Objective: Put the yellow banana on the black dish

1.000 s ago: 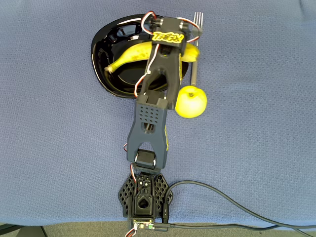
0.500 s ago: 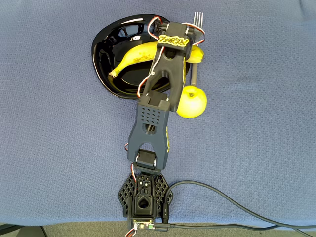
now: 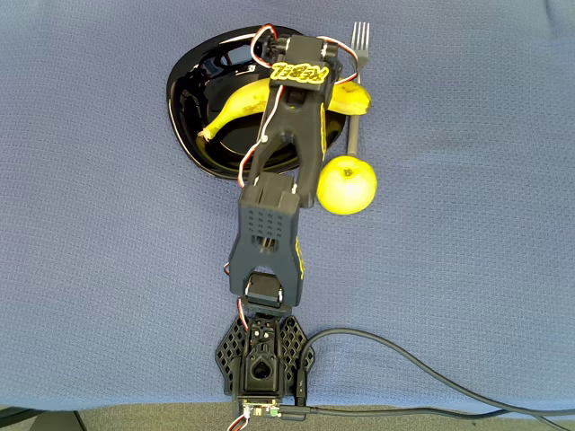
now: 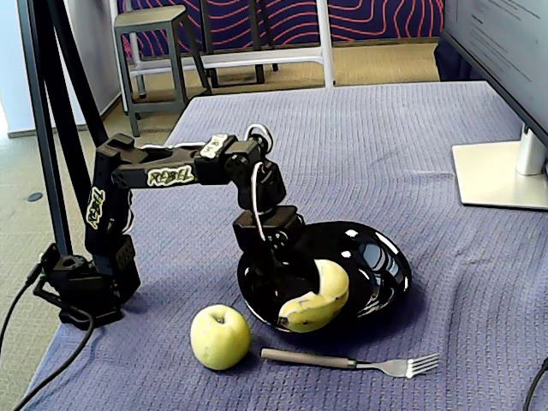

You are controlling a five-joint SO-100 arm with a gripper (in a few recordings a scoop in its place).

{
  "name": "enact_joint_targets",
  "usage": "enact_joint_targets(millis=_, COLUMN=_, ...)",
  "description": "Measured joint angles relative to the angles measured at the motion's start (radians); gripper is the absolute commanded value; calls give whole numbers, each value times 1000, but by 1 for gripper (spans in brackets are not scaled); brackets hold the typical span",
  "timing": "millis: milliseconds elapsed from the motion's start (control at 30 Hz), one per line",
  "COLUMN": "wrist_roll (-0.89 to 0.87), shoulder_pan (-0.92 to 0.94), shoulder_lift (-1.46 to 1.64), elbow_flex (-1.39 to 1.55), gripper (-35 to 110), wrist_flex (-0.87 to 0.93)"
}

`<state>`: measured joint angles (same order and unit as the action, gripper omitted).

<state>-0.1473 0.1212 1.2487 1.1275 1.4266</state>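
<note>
The yellow banana [image 3: 232,103] lies across the black dish [image 3: 193,76], its stem tip toward the left of the well. Its other end [image 4: 310,306] rests on the dish rim [image 4: 390,278] nearest the fork. My gripper [image 4: 285,276] reaches down into the dish over the banana's middle, and in the overhead view the arm's wrist [image 3: 301,72] covers that part. The dark fingers blend into the black dish, so their spacing and any hold on the banana are unclear.
A yellow-green apple [image 3: 347,184] sits just right of the arm, close to the dish. A grey metal fork [image 3: 357,85] lies beside the dish's right rim under the banana's end. A monitor foot [image 4: 501,175] stands at the far right of the blue cloth.
The banana's stem tip swung down and right inside the dish, then stayed put. The wrist shifted right, then back to the left.
</note>
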Motion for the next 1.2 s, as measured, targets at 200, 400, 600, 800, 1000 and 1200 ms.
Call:
enact_joint_targets(millis=200, wrist_roll=0, shoulder_pan=0, shoulder_lift=141, elbow_flex=84, gripper=0, wrist_flex=29)
enact_joint_targets(millis=400, wrist_roll=35, shoulder_pan=0, shoulder_lift=348, elbow_flex=241, gripper=0, wrist_flex=29)
enact_joint_targets(millis=600, wrist_roll=81, shoulder_pan=0, shoulder_lift=614, elbow_flex=474, gripper=0, wrist_flex=-28)
enact_joint_targets(millis=800, wrist_roll=101, shoulder_pan=-29, shoulder_lift=862, elbow_flex=683, gripper=0, wrist_flex=-38)
enact_joint_targets(millis=1000, wrist_roll=126, shoulder_pan=-101, shoulder_lift=1094, elbow_flex=922, gripper=0, wrist_flex=-84)
enact_joint_targets(millis=1200, wrist_roll=126, shoulder_pan=-189, shoulder_lift=1230, elbow_flex=1085, gripper=0, wrist_flex=-140)
